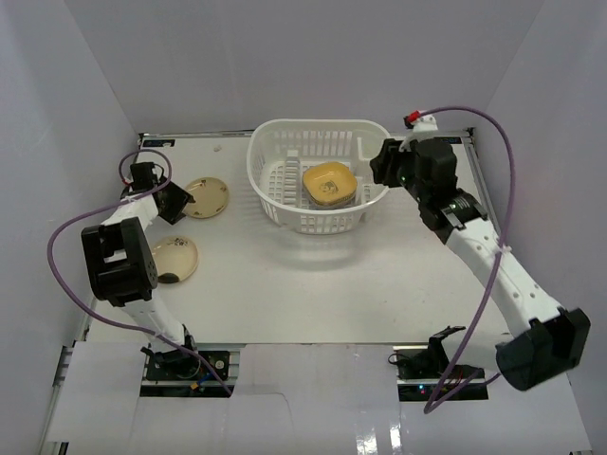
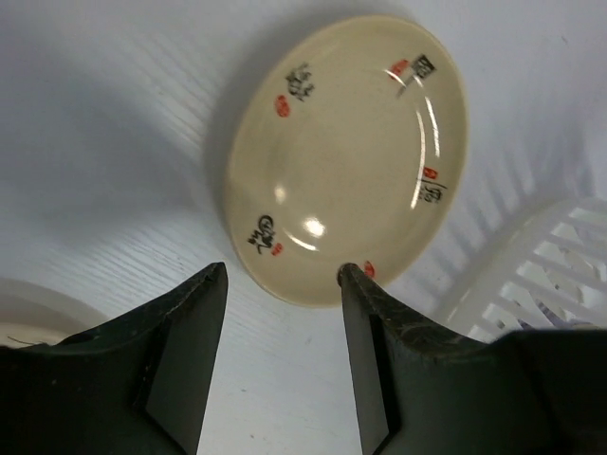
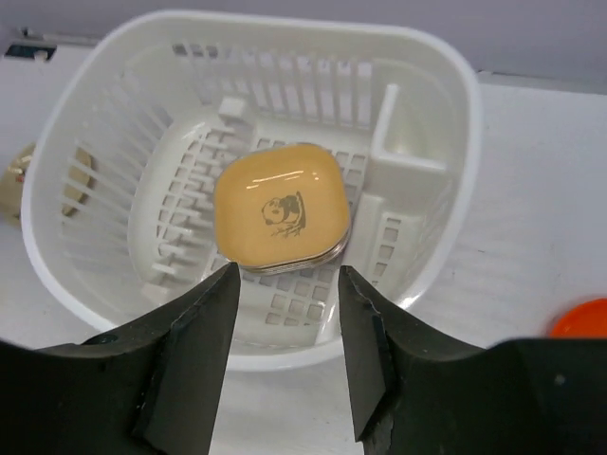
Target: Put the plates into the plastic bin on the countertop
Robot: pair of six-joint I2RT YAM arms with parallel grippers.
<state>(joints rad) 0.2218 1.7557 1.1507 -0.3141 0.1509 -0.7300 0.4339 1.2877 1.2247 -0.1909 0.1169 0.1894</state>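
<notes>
Nearest, left on the countertop [image 1: 313, 284]: a round cream plate [image 1: 174, 259] with dark near-rim mark. Just beyond, a second cream plate [image 2: 346, 161], lettered red and black, before the spread, empty left gripper [image 2: 283, 275]. Farther, inside the white slotted bin [image 3: 275, 24]: a yellow rounded-square panda plate [image 3: 282, 216], below the right gripper [image 3: 289, 275], released, holding nothing.

White walls [image 1: 313, 57] on the far, left and right sides, plain, faint bluish shade. Near edge: flat glossy white panels [image 1: 313, 408] with cut-outs at left and right. Metal rail [image 1: 476, 161] runs near to far along the right edge. Small pale speck [image 1: 218, 148] far, left of centre, apart from everything. Left cable [image 1: 55, 261], purple, loops on the left side. Right cable [image 1: 510, 180], purple, arcs on the right, ending far at a red-and-white plug [image 1: 420, 119].
</notes>
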